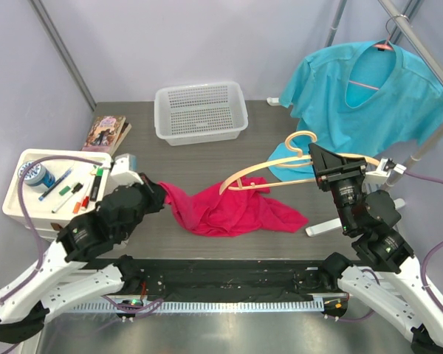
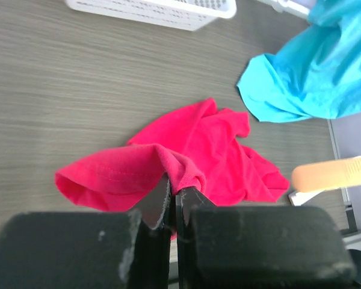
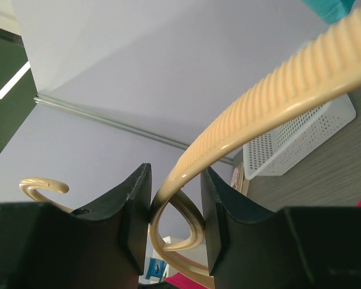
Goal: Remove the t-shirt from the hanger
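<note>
The tan hanger (image 3: 301, 78) stretches left to right, hook toward the back, squeezed near its hook by the right gripper (image 3: 174, 180). The left gripper (image 2: 173, 192) pinches the pink t-shirt (image 1: 236, 210) at its left edge.

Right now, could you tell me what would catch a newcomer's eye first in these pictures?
The crimson t-shirt lies crumpled at the table centre, its edge pinched by the left gripper. Just right of it, the right gripper holds a beige hanger in the air. A turquoise t-shirt hangs at far right.
</note>
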Robot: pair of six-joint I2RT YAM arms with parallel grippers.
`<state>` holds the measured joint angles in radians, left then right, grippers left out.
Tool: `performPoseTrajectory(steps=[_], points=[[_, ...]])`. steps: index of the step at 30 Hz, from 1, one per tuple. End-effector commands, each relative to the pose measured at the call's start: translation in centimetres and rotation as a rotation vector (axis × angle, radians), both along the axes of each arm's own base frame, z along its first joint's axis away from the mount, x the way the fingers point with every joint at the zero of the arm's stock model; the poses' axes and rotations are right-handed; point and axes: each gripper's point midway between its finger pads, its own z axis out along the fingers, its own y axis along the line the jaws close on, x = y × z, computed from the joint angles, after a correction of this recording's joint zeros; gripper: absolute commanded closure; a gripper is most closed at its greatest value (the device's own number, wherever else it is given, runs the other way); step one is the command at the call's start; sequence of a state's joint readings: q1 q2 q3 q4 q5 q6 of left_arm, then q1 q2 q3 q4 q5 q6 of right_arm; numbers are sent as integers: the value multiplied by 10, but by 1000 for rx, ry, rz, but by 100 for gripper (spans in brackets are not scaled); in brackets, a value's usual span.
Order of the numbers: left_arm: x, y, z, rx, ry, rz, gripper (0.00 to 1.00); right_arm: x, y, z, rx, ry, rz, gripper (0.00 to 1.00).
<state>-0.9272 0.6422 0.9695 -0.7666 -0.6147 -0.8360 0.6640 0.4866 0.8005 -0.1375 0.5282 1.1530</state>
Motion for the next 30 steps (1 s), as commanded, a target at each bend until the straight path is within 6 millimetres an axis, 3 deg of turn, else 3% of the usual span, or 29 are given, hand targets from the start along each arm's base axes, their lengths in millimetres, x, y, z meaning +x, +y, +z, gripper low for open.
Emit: performPoseTrajectory(steps=[1, 2, 3, 4, 5, 6, 9, 12, 13, 14, 17, 20, 21, 25, 28, 30], points=[[23, -57, 37, -55, -55, -122, 96, -5, 1, 33, 48, -72, 21, 99], [26, -69, 44, -66, -59, -153, 96, -5, 2, 33, 50, -75, 29, 99], [32, -91, 33, -26, -15, -202, 93, -5, 5, 33, 48, -77, 39, 99], [35, -98, 55, -40, -39, -219, 91, -5, 5, 33, 46, -76, 42, 99], [36, -98, 48, 11, 5, -213, 89, -6, 5, 35, 46, -79, 45, 99], [39, -97, 48, 37, 23, -199, 73, -6, 7, 33, 38, -70, 51, 99], [37, -101, 53, 76, 16, -249, 45, -5, 10, 33, 26, -64, 63, 99], [23, -105, 66, 3, -84, -351, 22, -4, 13, 32, 21, -60, 73, 99], [19, -105, 59, 0, -93, -370, 19, -4, 14, 32, 24, -58, 77, 99], [8, -108, 81, -72, -169, -430, 17, -3, 15, 30, 23, -55, 79, 99], [-17, -125, 98, -113, -275, -623, 14, -4, 16, 28, 30, -52, 85, 99], [-35, -146, 100, -108, -314, -803, 14, -6, 17, 30, 46, -56, 100, 99], [-50, -155, 99, -114, -317, -910, 14, -7, 18, 33, 53, -63, 106, 99], [-40, -164, 81, -8, -293, -942, 10, -11, 18, 36, 80, -70, 124, 99], [-25, -165, 67, 65, -247, -898, 11, -13, 17, 35, 89, -73, 127, 99], [-27, -169, 58, 70, -228, -924, 16, -14, 16, 35, 88, -73, 126, 99]])
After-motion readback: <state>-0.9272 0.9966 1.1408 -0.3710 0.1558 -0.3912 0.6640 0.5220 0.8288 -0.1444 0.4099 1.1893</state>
